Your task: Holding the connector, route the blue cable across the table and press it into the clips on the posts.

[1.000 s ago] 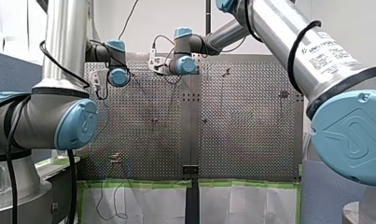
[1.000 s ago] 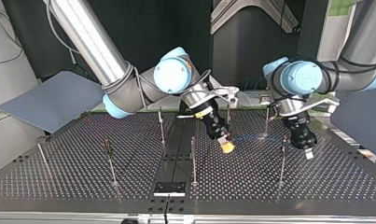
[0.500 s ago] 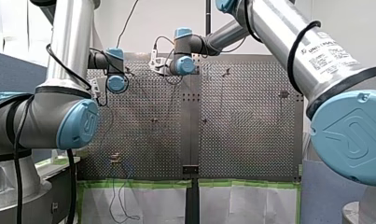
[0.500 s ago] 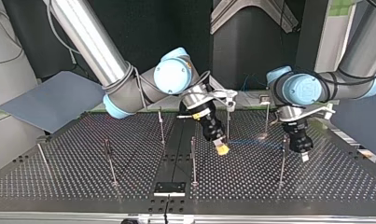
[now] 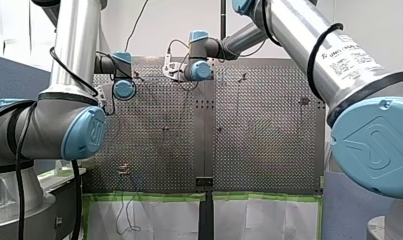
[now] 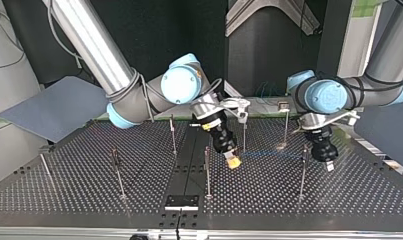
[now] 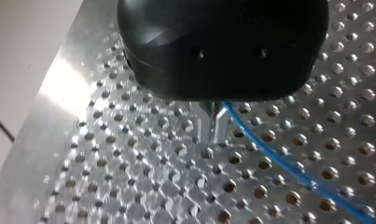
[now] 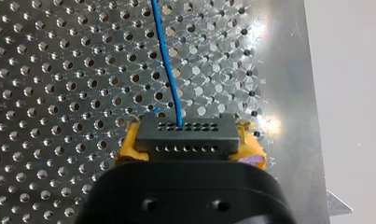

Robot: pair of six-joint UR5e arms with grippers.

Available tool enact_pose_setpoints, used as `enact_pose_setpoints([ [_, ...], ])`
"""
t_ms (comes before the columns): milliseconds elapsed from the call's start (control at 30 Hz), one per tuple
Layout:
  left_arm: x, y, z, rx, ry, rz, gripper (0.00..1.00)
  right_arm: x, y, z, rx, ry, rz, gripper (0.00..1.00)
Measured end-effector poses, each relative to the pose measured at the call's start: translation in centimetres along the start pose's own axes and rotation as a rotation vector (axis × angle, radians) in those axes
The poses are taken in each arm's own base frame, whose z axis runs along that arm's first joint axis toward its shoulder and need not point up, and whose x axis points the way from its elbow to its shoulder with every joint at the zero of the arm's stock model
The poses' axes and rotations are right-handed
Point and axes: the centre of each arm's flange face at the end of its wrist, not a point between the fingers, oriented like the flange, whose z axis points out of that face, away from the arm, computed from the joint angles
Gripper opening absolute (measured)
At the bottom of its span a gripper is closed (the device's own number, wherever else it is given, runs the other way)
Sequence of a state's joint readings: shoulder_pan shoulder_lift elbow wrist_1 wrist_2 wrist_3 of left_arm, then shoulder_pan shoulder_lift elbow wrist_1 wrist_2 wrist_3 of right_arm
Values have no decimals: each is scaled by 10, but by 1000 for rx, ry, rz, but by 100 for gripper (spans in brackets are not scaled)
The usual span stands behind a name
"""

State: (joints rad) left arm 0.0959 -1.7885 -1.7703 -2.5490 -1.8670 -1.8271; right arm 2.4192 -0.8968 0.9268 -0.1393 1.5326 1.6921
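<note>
Right wrist view: our right hand [image 8: 189, 141] clamps the connector [image 8: 188, 133] — left hand [image 7: 212, 123] is beside the blue cable [image 8: 169, 70], which curves loosely btwn them.

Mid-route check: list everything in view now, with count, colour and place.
Table: one, perforated silver metal, centre of every view.
Posts: seven showing in the top view, thin metal, upright across the table.
Connector: one, dark grey, over the table's middle.
Blue cable: one, from the connector across the table.
Black plate: one, table's near edge in the top view.
Grey panel: one, beside the table at the top view's left.
Green tape: strip, along the table edge in the front view.
My right tool: one, yellow pads, shut on the connector.
My left tool: one, black, top view's right, blue cable beside it.
</note>
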Motion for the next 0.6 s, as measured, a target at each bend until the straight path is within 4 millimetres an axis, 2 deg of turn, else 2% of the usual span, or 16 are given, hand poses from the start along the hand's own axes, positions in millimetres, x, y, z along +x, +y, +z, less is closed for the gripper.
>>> enact_pose_setpoints([
  [33,0,2,-1,-14,6,-8,48,0,1,0,-1,0,0,0],
  [67,1,4,-2,-24,12,-15,48,0,2,0,-2,-1,0,0],
  [133,1,6,-4,-41,23,-29,78,0,3,0,-4,-3,-1,0],
  [167,0,6,-5,-45,27,-35,78,0,3,0,-5,-5,-1,0],
  [200,-1,6,-6,-49,32,-39,85,0,4,0,-6,-6,-1,0],
  [233,-4,6,-9,-51,37,-44,100,0,4,0,-6,-8,-1,0],
  [600,-27,-3,-41,-10,87,-84,100,4,5,0,-9,-11,-2,0],
])
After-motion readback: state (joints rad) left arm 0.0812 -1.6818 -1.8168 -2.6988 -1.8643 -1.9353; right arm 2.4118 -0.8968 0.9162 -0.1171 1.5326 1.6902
